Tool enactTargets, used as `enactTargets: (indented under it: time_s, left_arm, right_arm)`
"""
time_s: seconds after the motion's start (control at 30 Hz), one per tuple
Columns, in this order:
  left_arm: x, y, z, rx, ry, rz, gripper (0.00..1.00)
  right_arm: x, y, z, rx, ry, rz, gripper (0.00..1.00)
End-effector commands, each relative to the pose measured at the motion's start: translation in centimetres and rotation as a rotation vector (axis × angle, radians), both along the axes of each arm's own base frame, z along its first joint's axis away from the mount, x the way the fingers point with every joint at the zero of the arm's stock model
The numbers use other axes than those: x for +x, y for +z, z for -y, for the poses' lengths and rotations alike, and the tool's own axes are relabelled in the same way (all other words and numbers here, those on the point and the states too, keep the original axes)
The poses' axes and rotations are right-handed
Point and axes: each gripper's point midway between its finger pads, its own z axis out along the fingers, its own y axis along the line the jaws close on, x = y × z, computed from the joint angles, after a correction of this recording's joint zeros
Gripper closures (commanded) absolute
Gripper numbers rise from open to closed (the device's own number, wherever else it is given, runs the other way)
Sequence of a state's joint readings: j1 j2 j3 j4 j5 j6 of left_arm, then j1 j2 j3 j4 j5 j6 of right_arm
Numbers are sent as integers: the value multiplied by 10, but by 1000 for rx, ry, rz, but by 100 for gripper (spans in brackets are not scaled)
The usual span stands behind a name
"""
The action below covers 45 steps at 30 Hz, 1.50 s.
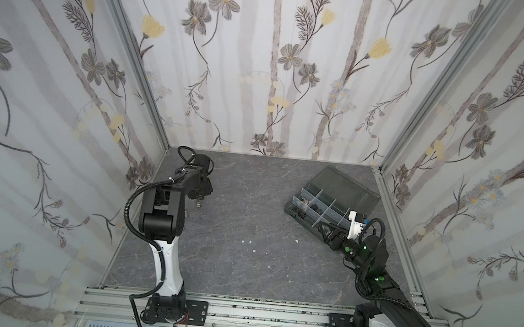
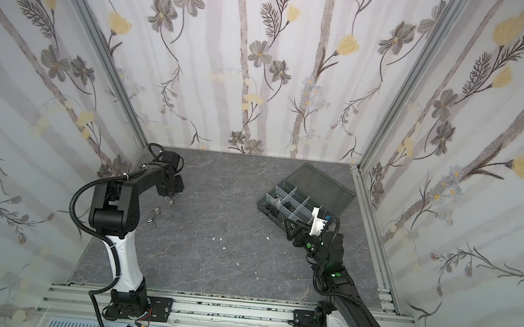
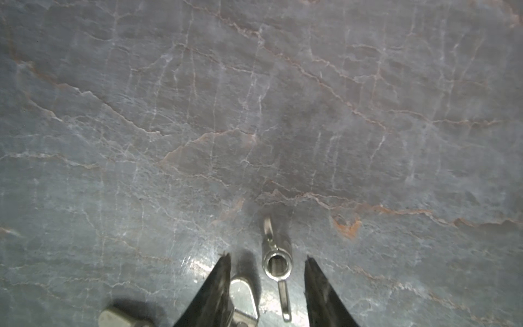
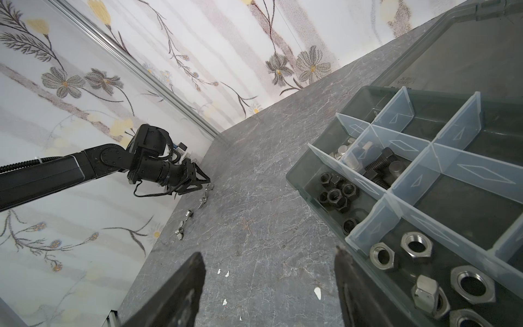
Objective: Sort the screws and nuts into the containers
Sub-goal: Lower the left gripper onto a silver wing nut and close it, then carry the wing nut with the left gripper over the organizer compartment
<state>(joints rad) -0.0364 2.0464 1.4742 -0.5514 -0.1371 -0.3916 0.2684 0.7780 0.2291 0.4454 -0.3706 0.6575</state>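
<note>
Several silver fasteners [image 2: 155, 210] lie left of centre in a top view. The left gripper [image 3: 267, 256] stands half-narrowed around one wing nut [image 3: 276, 264], with a gap on each side. Right of centre, the right gripper [image 4: 268, 252] gapes wide and empty just beside the organizer box [image 1: 295, 210], where black nuts [image 4: 335, 192], silver nuts [image 4: 416, 247] and screws [image 4: 376, 167] sit in separate compartments.

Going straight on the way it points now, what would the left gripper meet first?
Most likely the silver wing nut, lying between the open fingertips of the left gripper in the left wrist view, then the tabletop just beneath it. Depth is hard to judge there.
</note>
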Motion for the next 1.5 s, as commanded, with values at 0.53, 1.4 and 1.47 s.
enactTargets:
  time_s: [0.53,1.4,1.47]
  left_arm:
    - [9,-19,1,-10,-8,-30,74]
    - [-7,26,70,-81,-179,65,90]
    - [-8,38,88,-93,-216,91,90]
  right_arm:
    - [2,7,-1,7,-4,33,26]
    - [3,15,9,-14,-57,60,20]
    - [4,16,9,-17,-57,57,19]
